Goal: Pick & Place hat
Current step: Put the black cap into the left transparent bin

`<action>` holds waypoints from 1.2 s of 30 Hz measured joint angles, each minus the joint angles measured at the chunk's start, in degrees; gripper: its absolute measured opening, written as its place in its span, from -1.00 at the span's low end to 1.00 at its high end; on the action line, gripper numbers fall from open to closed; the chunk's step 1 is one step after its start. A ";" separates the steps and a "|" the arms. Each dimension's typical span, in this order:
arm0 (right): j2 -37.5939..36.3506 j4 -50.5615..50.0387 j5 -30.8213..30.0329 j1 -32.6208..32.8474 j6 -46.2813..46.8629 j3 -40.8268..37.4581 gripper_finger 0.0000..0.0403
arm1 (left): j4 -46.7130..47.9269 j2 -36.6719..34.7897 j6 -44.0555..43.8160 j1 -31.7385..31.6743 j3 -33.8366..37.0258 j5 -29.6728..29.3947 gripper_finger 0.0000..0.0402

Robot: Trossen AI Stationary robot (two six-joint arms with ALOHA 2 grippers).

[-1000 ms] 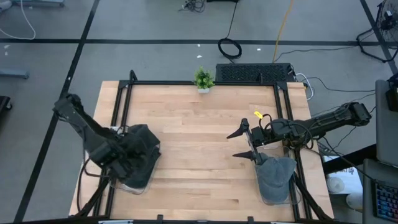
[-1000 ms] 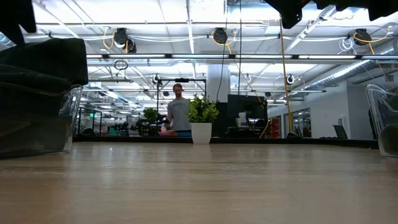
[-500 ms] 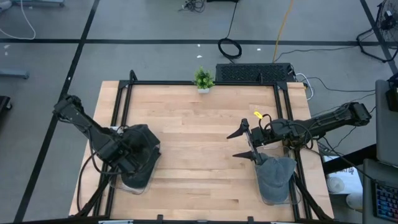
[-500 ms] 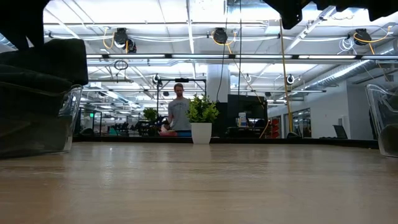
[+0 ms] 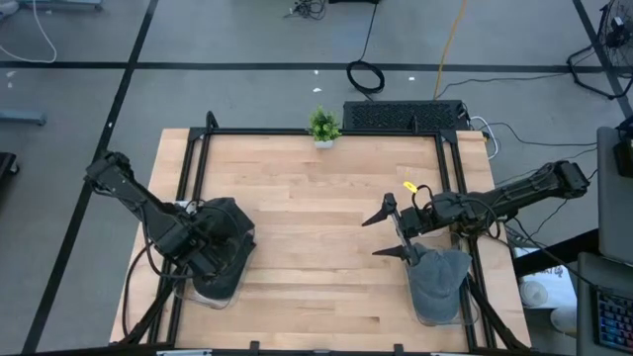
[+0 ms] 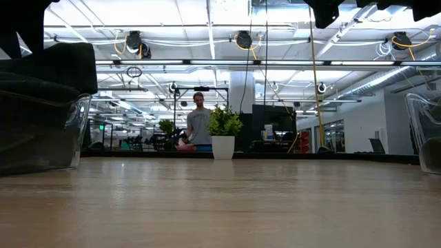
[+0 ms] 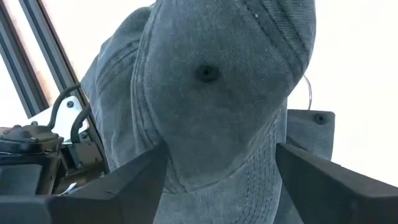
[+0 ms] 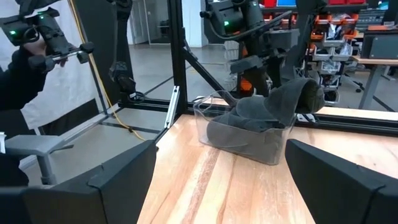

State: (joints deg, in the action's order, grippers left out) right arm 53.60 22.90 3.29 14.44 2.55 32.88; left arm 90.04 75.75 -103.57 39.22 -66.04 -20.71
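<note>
A robotics lab in an open industrial hall: ceiling ducts [image 6: 207, 63], workstations behind (one person [image 6: 198, 122] standing), floor cables [image 5: 366, 75].

The left gripper [image 5: 203, 259] covers the hat [image 5: 226, 237]; the clear bin's [image 6: 77, 131] contents blur darkly.

No readable text, label, brand, number or sign anywhere.
</note>
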 joint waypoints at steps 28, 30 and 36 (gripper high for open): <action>0.00 -0.02 -0.19 -0.07 -0.22 0.00 0.71 | -17.90 -0.04 3.43 -0.37 16.17 6.30 -0.86; 0.00 -0.02 -0.19 -0.07 -0.22 0.00 0.71 | -18.07 -0.04 3.44 -0.53 16.17 5.96 -0.95; 0.00 -0.02 -0.22 -0.07 -0.22 0.00 0.71 | -18.14 -1.28 9.16 -1.74 14.26 5.74 -0.77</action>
State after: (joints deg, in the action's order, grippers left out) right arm 53.60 22.87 3.07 14.37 2.33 32.88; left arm 71.90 74.47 -94.41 37.48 -51.78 -14.97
